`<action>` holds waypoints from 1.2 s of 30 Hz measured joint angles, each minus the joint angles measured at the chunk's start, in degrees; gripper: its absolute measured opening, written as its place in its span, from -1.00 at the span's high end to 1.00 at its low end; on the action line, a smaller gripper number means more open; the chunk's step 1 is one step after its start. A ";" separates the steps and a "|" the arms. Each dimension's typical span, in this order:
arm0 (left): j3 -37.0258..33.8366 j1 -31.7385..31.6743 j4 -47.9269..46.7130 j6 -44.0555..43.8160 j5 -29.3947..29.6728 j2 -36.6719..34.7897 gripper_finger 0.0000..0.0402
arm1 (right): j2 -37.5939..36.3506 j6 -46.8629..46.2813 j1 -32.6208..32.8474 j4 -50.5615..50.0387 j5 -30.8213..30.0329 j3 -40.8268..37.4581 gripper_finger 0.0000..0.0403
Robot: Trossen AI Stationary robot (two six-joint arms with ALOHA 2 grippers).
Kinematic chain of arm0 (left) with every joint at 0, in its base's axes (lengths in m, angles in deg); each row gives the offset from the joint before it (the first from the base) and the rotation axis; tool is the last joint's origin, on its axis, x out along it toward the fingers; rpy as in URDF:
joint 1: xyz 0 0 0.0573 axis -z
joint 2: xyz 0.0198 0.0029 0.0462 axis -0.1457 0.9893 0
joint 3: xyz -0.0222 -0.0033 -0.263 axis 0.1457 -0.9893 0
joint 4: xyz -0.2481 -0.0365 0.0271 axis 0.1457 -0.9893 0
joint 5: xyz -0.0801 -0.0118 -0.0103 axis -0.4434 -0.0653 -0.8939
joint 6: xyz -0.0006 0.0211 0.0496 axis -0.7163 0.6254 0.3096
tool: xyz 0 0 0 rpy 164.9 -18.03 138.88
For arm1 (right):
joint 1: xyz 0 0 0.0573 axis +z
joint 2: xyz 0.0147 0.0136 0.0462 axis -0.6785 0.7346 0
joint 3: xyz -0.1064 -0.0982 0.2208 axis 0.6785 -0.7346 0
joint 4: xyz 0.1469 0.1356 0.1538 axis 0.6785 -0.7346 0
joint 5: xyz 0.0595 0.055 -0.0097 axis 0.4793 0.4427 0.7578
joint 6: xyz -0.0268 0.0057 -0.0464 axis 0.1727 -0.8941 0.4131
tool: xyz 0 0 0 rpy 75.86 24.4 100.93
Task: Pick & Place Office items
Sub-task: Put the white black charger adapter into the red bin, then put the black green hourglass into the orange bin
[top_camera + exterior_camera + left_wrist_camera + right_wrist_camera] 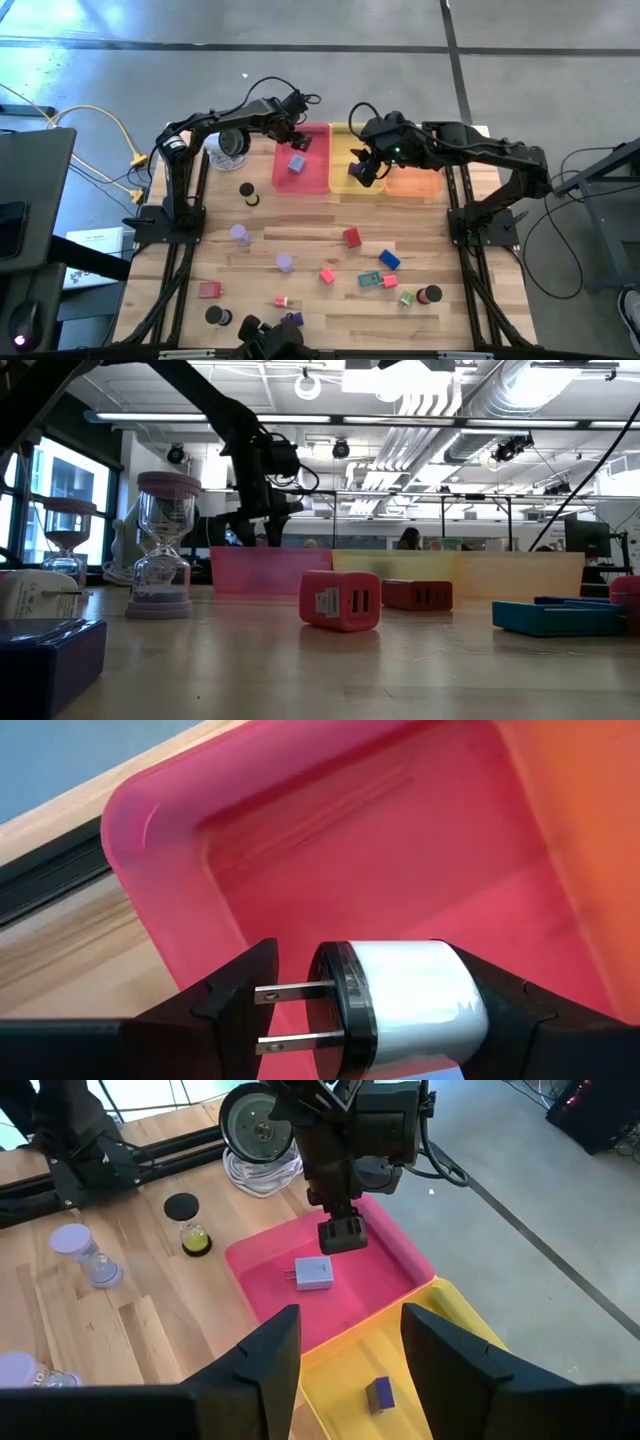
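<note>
My left pincer (300, 1010) grasps a white plug (400, 1005) above the pink tray (160, 840), where a second plug (314, 1273) already lies; next step, by my judgement: release it there. My right pincer (350, 1345), jaws apart and empty, hovers over the yellow tray (455, 1315); the plug's far side is hidden

Two dark, jointed robot arms with thin black cables looped along them; each ends in a black claw with two blunt, wedge-shaped fingers.
</note>
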 joint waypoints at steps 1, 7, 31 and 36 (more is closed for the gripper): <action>0.00 0.00 0.07 0.00 0.03 0.00 -0.17 | 0.00 0.00 -0.02 0.00 0.00 0.00 0.20; 0.02 -0.02 -0.02 0.00 3.06 0.85 -0.17 | 0.00 0.02 -0.01 0.02 0.02 0.00 0.20; 0.02 0.17 0.96 4.24 3.11 2.45 -0.42 | 2.10 0.85 0.00 -0.04 0.10 -0.02 0.20; 0.02 0.17 1.29 4.22 3.19 2.45 -0.45 | 2.34 0.57 0.00 -0.20 0.07 -0.02 0.20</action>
